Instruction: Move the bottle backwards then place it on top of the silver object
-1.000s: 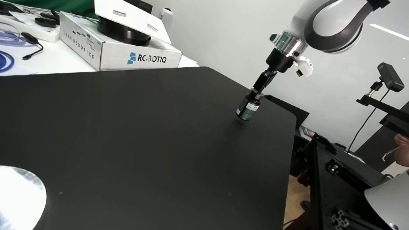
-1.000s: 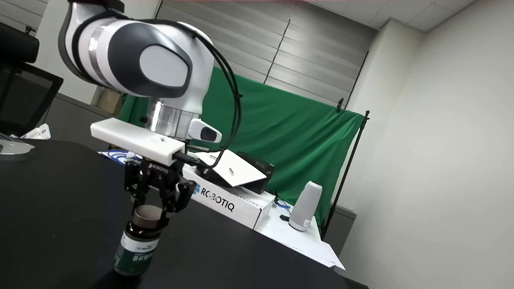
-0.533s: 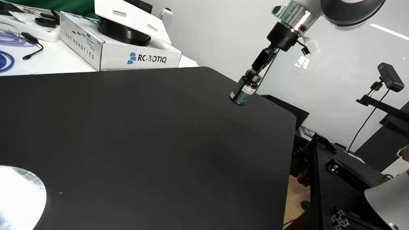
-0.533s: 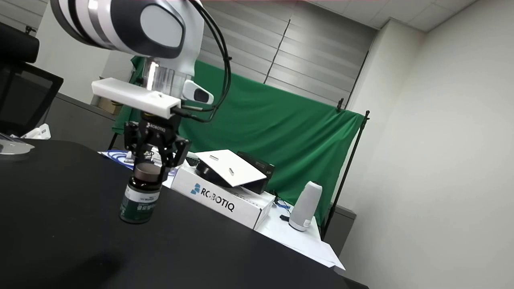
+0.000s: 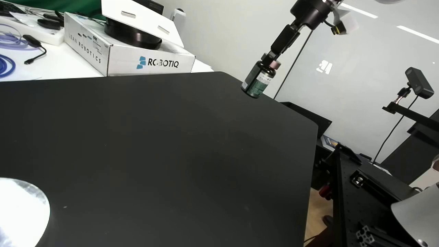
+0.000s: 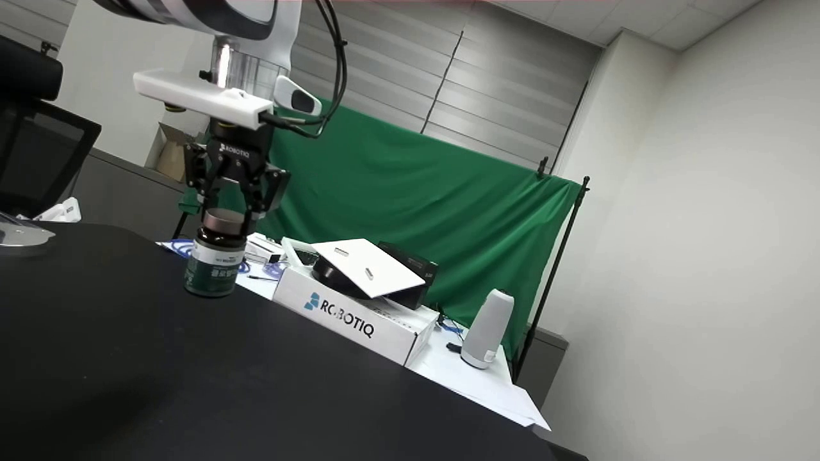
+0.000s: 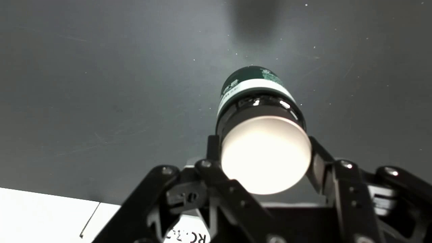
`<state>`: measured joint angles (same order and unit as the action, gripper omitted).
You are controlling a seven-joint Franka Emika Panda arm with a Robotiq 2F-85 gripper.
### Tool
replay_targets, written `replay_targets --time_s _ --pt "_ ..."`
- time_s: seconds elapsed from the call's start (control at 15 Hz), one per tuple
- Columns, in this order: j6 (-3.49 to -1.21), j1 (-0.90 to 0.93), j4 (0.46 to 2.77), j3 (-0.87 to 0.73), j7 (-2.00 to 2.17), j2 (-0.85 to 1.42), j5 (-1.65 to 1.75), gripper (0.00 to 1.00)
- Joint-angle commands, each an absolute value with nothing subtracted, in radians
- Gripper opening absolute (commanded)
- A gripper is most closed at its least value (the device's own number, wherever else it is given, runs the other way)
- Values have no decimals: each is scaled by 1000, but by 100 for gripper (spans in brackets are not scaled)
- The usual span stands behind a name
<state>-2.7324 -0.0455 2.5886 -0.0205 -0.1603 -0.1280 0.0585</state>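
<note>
Starting wide, with a broad black tabletop (image 5: pixel 154 147) across both exterior views. Passing over a white Robotiq box (image 5: pixel 128 59) beyond the far edge, no part of this play. Down in the lower corner of an exterior view, cropped by the frame, to the silver object (image 5: pixel 22 212), almost surely, in that flat, shiny round shape. Now, well apart from there, to the gripper (image 7: pixel 264 150), clenched from both sides around the capped end of the bottle (image 6: pixel 216 256)! Looks like the carry, perhaps the backwards leg, with the placing yet to come. Calls next for a long swing over to the silver object, then a slow, level descent to the middle, and only then a release. Closer in on the bottle: hanging above the tabletop, not touching. Held nearly upright, probably, long axis leaning a little; hard to read exactly from such slanted angles. Showing a green label (image 6: pixel 213 275), printed side out. Pointing base (image 6: pixel 210 293) down, with the cap (image 6: pixel 224 219) uppermost.
</note>
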Motion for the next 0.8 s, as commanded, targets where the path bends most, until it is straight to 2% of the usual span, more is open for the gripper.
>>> replay_targets --time_s 0.0,0.73 --pt "-2704 -28 2576 -21 -157 -129 56 61" --pt "-2662 -7 2555 -11 -157 -129 42 61"
